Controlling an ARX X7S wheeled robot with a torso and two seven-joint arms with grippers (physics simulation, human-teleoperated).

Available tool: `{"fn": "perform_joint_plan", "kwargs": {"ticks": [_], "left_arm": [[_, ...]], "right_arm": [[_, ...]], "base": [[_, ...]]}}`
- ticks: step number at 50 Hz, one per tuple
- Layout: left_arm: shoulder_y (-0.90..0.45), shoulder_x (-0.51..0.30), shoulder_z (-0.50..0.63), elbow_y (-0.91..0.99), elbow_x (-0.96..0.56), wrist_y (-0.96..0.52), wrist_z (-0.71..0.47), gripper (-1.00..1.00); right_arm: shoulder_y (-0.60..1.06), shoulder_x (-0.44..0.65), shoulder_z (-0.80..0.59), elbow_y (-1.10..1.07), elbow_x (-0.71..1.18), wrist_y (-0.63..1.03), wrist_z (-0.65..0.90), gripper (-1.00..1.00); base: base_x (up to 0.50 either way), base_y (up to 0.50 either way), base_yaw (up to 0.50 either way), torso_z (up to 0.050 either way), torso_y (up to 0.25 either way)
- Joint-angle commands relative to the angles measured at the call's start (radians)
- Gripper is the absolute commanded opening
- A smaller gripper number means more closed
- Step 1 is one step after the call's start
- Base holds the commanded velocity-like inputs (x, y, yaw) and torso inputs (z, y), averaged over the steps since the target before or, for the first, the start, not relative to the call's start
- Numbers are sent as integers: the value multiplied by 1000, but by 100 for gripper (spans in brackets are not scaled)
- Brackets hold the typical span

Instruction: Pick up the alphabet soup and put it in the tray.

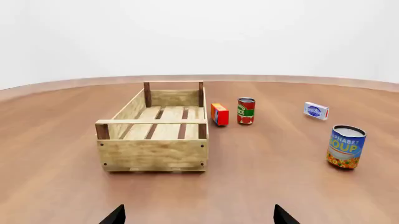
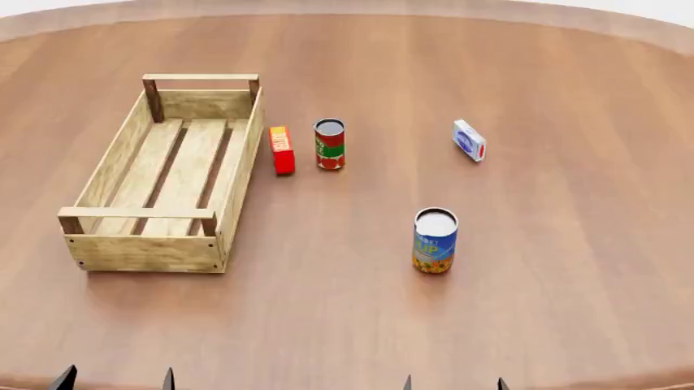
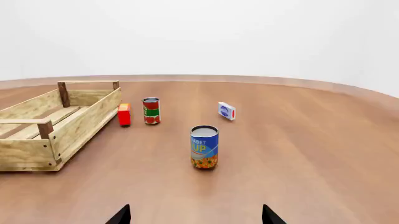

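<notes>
The alphabet soup [image 2: 435, 240] is a small can with a blue label and a yellow-orange base, upright on the brown table, right of centre. It also shows in the right wrist view [image 3: 204, 146] and the left wrist view [image 1: 346, 146]. The tray [image 2: 231, 195] is a long light-wood slatted crate at the left, empty; it shows in the left wrist view [image 1: 153, 154] and the right wrist view [image 3: 81, 123]. My left gripper [image 2: 114, 379] and right gripper [image 2: 453, 383] are open and empty at the near table edge, only their black fingertips [image 1: 115, 215] [image 3: 121, 215] showing.
A red-and-green can [image 2: 330, 144] and a small red box [image 2: 282, 149] stand just right of the tray's far end. A small white-and-blue box [image 2: 469, 140] lies further right. The round table's far edge [image 2: 347, 6] curves at the back.
</notes>
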Motion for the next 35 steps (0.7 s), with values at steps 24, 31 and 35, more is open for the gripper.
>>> {"fn": "perform_joint_plan", "kwargs": {"ticks": [24, 31, 35], "left_arm": [[-6, -67, 82, -13, -44, 16, -81, 100], [-8, -75, 93, -15, -51, 17, -93, 100], [-8, -80, 98, -13, -57, 16, -98, 100]], "right_arm": [[-7, 64, -79, 0, 57, -43, 89, 100], [-6, 74, -93, -1, 65, -43, 97, 100], [-5, 79, -98, -1, 72, -43, 100, 100]], "base": [[192, 304, 0, 0, 0], [413, 428, 0, 0, 0], [485, 356, 0, 0, 0]]}}
